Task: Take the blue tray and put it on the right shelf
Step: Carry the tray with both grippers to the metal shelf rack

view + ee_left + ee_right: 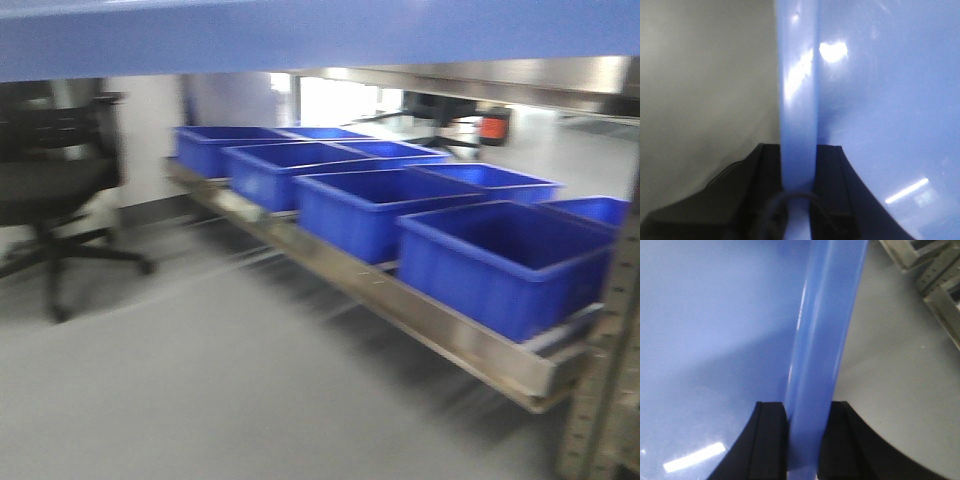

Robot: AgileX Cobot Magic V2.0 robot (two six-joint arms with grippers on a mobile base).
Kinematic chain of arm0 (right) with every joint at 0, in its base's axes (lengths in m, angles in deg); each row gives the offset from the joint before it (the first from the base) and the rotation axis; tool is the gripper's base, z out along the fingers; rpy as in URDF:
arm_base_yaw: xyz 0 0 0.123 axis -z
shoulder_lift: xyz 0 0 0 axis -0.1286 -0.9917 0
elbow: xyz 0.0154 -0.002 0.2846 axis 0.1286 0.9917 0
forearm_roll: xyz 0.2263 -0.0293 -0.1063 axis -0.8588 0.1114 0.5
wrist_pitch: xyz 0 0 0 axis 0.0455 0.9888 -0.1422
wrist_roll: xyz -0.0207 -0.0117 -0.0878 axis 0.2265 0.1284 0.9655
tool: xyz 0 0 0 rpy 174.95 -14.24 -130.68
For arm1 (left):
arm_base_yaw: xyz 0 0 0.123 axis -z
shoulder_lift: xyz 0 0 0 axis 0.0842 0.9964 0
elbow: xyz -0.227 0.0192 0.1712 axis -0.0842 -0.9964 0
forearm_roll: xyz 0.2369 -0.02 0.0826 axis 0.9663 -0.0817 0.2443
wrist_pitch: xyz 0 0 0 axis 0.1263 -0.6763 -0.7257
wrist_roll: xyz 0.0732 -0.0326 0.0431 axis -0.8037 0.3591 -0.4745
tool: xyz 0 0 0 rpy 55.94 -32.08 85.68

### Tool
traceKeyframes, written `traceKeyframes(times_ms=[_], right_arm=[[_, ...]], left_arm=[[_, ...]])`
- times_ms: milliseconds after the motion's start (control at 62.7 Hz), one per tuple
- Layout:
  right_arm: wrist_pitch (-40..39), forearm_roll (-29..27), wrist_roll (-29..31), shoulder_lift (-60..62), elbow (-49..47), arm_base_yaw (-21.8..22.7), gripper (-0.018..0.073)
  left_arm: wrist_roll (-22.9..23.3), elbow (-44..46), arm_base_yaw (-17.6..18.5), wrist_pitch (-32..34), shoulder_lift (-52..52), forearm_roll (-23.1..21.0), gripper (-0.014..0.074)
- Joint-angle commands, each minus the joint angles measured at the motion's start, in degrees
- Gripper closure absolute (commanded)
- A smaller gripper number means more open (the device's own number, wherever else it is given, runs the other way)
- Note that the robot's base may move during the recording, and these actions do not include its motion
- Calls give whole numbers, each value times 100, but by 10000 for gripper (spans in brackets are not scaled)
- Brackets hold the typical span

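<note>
The blue tray [300,30] is held up in the air; its pale blue underside fills the top of the front view. My left gripper [799,150] is shut on the tray's left rim [799,90], one black finger on each side. My right gripper [808,407] is shut on the tray's right rim [825,325] in the same way. The tray's glossy floor shows in both wrist views. A stainless steel shelf rail [400,300] runs from the middle left to the lower right of the front view, and a higher steel rail [520,75] shows just under the tray.
Several deep dark blue bins [500,260] stand in a row on the low steel shelf. A perforated metal upright [600,400] stands at the right edge. A black office chair [60,180] is at the left on the grey floor. Metal rack parts [935,275] show at the upper right of the right wrist view.
</note>
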Motion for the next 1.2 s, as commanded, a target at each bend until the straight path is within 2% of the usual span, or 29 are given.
traceKeyframes(times_ms=[0, 1181], right_arm=[[-215, 279, 154, 158, -210, 42, 503], [-214, 279, 154, 158, -210, 42, 503]], left_arm=[[-114, 143, -6, -564, -196, 126, 645], [-114, 143, -6, -564, -196, 126, 645]])
